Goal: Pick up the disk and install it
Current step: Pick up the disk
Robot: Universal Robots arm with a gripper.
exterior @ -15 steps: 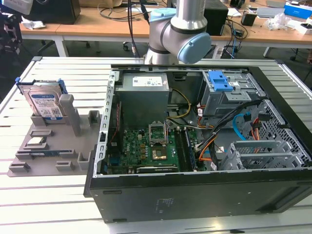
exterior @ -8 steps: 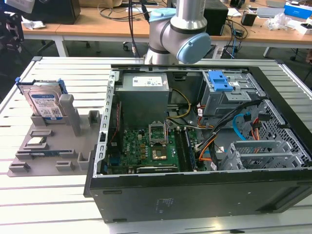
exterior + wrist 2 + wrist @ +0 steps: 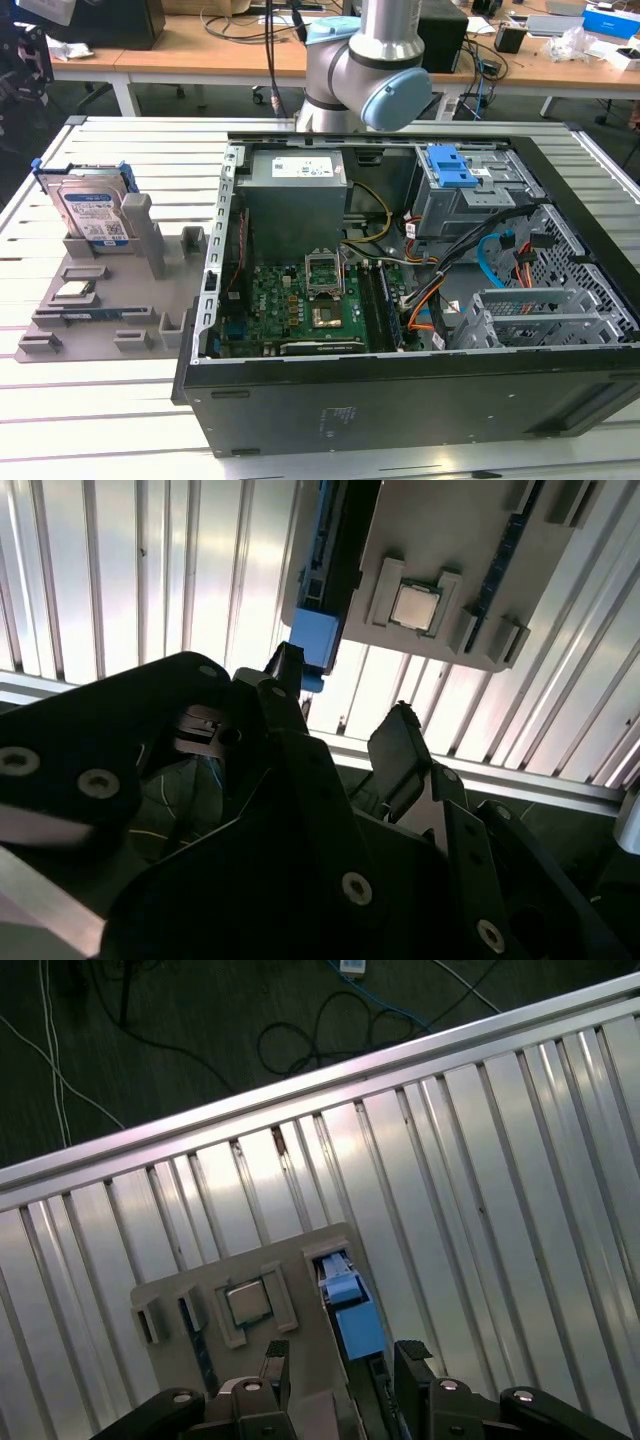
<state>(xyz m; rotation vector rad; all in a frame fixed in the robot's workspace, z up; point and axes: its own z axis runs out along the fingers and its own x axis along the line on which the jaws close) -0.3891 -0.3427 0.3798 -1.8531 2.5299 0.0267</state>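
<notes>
Black gripper [image 3: 342, 1365] in both wrist views: jaws wide, nothing held, fingers [image 3: 412, 1360] touching nothing that I can see. Just beyond the tips is the disk [image 3: 358, 1328], seen edge-on with its blue carrier uppermost. Its long thin edge runs away from the gripper at a slant and off the centreline of the gap, though one finger faces each broad side. Whether the tips already reach below its top edge I cannot tell. Judgement: approach not yet lined up, closing axis only roughly across the disk's thickness. The disk stands upright in a slot of the grey fixture plate [image 3: 120, 290], label side toward the exterior camera. The same plate holds a CPU [image 3: 248, 1303] in a square pocket just beside the disk slot and a memory module [image 3: 85, 316] lying in a long groove. In the exterior view the plate sits at 9 o'clock from the open computer case [image 3: 400, 405] on the slatted aluminium table [image 3: 100, 420], with the arm [image 3: 370, 60] at 12 o'clock. The case holds the power supply [image 3: 295, 195] at 11 o'clock, the motherboard [image 3: 300, 300] at 7, the blue-latched bay [image 3: 450, 165] at 1 and the metal drive cage [image 3: 540, 315] at 4. The disk is not yet in the case.
</notes>
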